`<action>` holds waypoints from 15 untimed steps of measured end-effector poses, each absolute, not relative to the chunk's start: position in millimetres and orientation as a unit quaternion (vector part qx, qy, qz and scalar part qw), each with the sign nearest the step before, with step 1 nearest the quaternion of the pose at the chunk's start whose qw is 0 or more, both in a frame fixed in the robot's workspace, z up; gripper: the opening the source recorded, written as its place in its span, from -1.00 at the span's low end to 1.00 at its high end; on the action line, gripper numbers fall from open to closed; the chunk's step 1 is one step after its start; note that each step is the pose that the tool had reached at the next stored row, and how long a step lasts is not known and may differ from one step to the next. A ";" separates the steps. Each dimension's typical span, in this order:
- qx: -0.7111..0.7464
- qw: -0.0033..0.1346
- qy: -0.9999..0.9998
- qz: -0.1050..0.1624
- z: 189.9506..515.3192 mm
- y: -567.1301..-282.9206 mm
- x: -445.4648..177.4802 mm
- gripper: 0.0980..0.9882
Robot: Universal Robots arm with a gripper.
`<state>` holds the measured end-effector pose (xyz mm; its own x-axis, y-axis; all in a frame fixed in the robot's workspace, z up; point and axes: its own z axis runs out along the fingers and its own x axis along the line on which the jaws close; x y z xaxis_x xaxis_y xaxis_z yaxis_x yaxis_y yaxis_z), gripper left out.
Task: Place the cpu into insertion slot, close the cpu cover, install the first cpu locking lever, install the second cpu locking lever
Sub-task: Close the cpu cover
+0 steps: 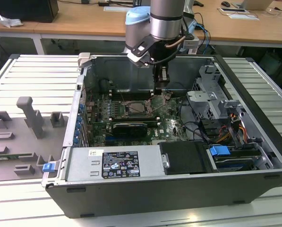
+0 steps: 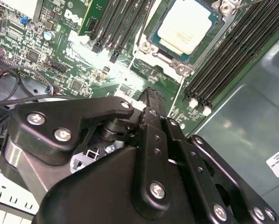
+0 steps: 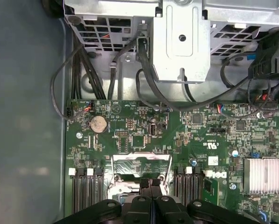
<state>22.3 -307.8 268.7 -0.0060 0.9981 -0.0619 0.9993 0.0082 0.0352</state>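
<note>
An open computer case [image 1: 155,198] lies on its side on a slatted table [image 1: 32,75]. The arm [image 1: 166,19] reaches down into it, over the green board [image 1: 171,126]. The gripper [image 1: 160,91] hangs low over the board, its fingers pressed together with nothing between them. In the first wrist view its tips sit at the edge of the cover [image 3: 141,157], which is swung open. In the second wrist view the cpu [image 2: 188,23] lies flat in the slot [image 2: 152,33], uncovered.
</note>
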 end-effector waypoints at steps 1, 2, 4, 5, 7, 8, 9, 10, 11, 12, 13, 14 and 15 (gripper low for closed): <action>0.704 0.034 0.709 -0.009 268.7 -307.8 23.1 -0.98; 0.704 0.034 0.709 -0.009 268.7 -307.8 24.3 -0.98; 0.704 0.034 0.709 -0.009 268.7 -307.8 25.5 -0.98; 0.704 0.034 0.709 -0.009 268.7 -307.8 26.1 -0.98; 0.704 0.034 0.709 -0.009 268.7 -307.8 27.6 -0.98; 0.704 0.034 0.709 -0.009 268.7 -307.8 28.1 -0.98; 0.704 0.034 0.709 -0.009 268.7 -307.8 29.0 -0.98; 0.704 0.034 0.709 -0.009 268.7 -307.8 29.8 -0.98; 0.704 0.034 0.709 -0.009 268.7 -307.8 30.3 -0.98; 0.704 0.034 0.709 -0.009 268.7 -307.8 30.7 -0.98; 0.704 0.034 0.709 -0.009 268.7 -307.8 31.2 -0.98; 0.704 0.034 0.709 -0.009 268.7 -307.8 32.8 -0.98; 0.704 0.034 0.709 -0.009 268.7 -307.8 34.1 -0.98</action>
